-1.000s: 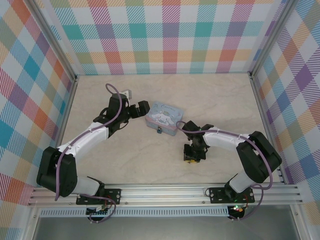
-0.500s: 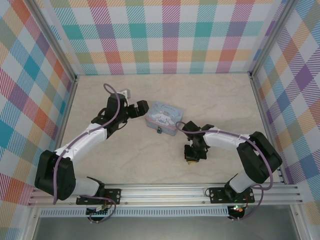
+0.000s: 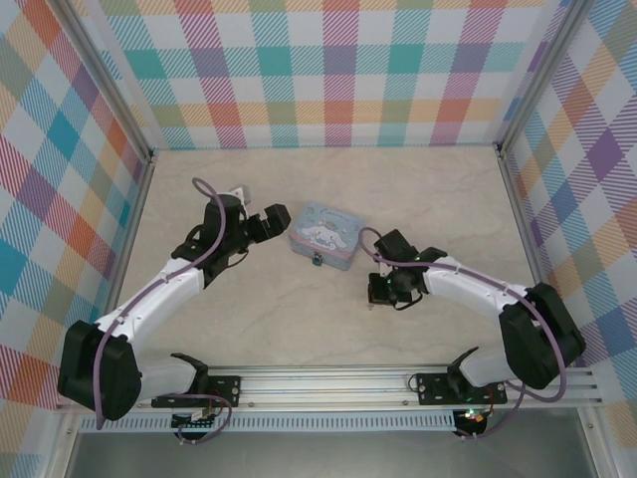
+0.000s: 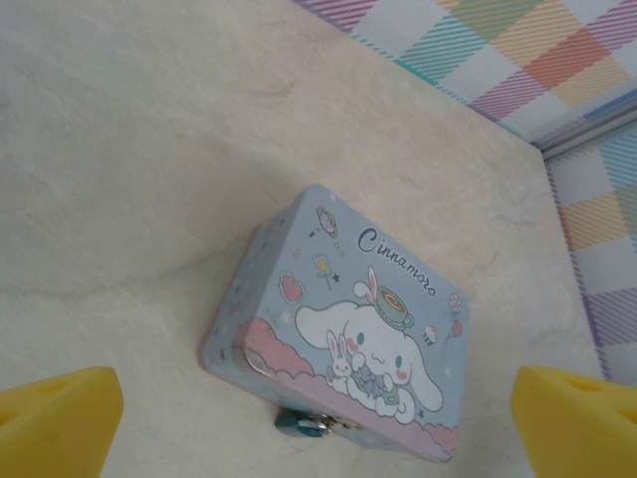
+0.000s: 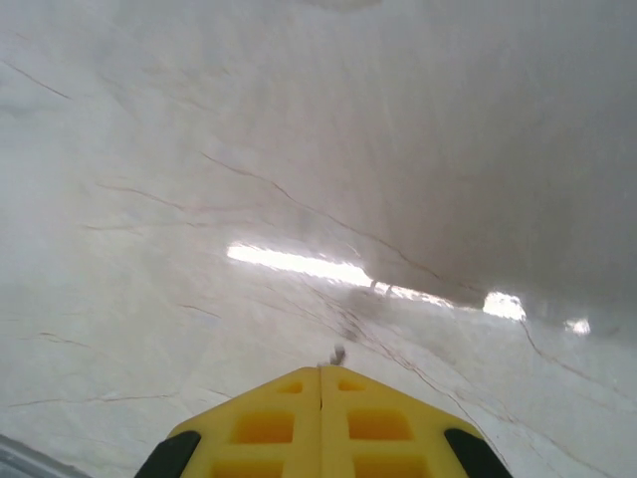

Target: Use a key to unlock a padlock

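Right gripper (image 5: 320, 376) pinching key (image 5: 337, 352) tip | left gripper (image 3: 274, 221) spread | risk: shallow pinch, key may twist loose before padlock (image 4: 304, 426)

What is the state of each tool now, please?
Left tool: open, holding nothing.
Right tool: closed, pinching a tiny dark tip, probably the key.

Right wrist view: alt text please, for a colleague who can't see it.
The right tool, yellow fingers pressed shut, pinches a tiny dark metal tip, apparently the key, poking out ahead. Pale marbled table lies beyond.
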You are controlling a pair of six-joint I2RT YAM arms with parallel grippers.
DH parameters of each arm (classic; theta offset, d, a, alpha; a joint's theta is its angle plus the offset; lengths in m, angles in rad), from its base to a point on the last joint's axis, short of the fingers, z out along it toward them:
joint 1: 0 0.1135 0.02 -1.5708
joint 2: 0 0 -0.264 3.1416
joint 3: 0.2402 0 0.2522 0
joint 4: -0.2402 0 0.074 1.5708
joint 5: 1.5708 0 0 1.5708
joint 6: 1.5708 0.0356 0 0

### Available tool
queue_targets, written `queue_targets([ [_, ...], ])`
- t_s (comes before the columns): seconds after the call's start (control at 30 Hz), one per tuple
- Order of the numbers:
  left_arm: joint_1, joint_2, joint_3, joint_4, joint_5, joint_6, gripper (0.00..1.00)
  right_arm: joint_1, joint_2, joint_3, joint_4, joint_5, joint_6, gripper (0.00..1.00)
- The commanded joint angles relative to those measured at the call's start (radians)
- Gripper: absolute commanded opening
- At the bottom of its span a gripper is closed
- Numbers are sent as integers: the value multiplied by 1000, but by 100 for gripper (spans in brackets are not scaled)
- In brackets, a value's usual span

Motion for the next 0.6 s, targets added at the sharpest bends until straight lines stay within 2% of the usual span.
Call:
queue_targets([
  [0.0, 9, -19, -32, 56, 72, -184, 100, -6, -23, 75, 54, -37, -49, 0],
  [0.27, 6, 18, -112, 245, 169, -622, 96, -6, 17, 263, 67, -26, -156, 0],
  [0.57, -9, 76, -137, 432, 243, -1061, 86, -3, 99, 386, 286, -110, -206, 0],
])
